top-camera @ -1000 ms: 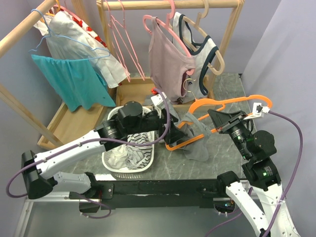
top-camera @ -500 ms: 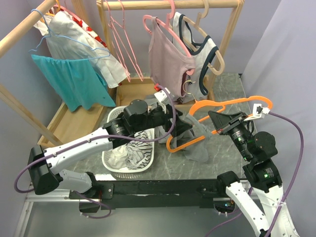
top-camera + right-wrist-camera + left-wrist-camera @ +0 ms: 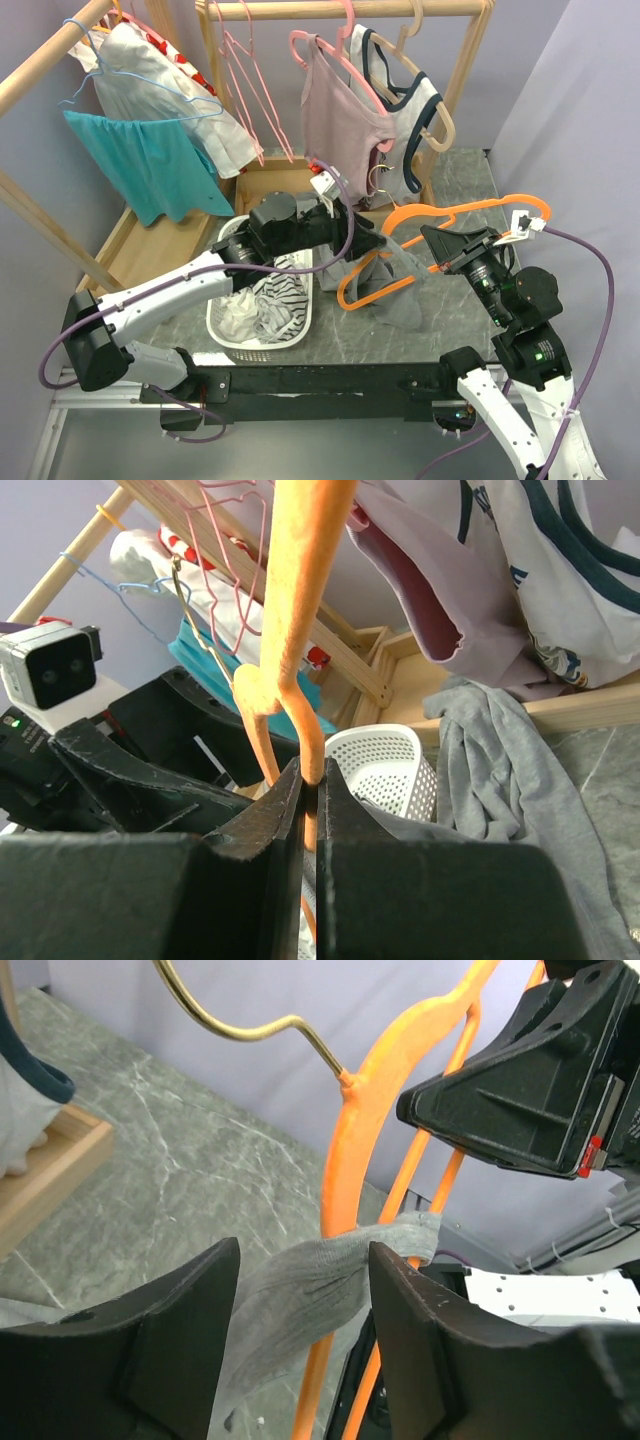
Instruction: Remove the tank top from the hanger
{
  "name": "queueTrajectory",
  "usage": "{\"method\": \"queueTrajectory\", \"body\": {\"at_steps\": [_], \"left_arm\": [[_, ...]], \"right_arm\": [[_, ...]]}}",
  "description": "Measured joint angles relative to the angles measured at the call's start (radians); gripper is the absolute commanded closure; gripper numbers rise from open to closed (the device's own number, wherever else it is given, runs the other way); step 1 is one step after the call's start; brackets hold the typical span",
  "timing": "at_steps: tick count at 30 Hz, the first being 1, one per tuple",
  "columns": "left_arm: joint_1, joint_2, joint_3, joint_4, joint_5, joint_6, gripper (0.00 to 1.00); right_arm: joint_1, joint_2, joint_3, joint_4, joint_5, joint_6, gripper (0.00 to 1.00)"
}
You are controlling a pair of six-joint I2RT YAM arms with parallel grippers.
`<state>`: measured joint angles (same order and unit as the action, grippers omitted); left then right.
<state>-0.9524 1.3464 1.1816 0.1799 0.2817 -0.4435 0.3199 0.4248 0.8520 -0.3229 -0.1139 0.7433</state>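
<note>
— Why is our right claw (image 3: 305, 780) pinching the orange hanger (image 3: 470, 208)?
— To steady it. The tank top (image 3: 405, 300) droops from it to the table (image 3: 380, 345), and its strap (image 3: 300, 1305) sits inside our spread left claw (image 3: 303, 1260).

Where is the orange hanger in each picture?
Top external: orange hanger right of centre, lying slanted.
Left wrist: hanger upper middle, slanting down.
Right wrist: hanger top centre, running into the right gripper.
Shared landmark: grey tank top caught on it.
</note>
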Motion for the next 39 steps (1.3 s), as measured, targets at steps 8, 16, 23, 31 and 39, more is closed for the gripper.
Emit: {"method": "queueTrajectory", "body": {"at_steps": [8, 16, 23, 31, 39], "left_arm": [[0.000, 0.010, 0.000, 0.011, 0.043, -0.028, 0.87], [0.003, 0.013, 0.001, 0.018, 0.066, -0.023, 0.99], [0.003, -0.003, -0.009, -0.026, 0.069, -0.011, 0.99], [0.003, -0.214, -0.145, -0.226, 0.057, 0.032, 0.99], [0.003, -0.255, -0.214, -0.309, 0.058, 0.037, 0.99]], "right_arm": [[0.000, 0.000, 0.000, 0.000, 0.000, -0.001, 1.00], [-0.004, -0.001, 0.000, -0.003, 0.012, -0.006, 1.00], [-0.004, -0.004, 0.024, -0.036, 0.060, -0.027, 1.00], [-0.004, -0.007, 0.089, -0.054, 0.158, -0.081, 1.00], [-0.004, -0.008, 0.089, -0.060, 0.183, -0.088, 1.00]]}}
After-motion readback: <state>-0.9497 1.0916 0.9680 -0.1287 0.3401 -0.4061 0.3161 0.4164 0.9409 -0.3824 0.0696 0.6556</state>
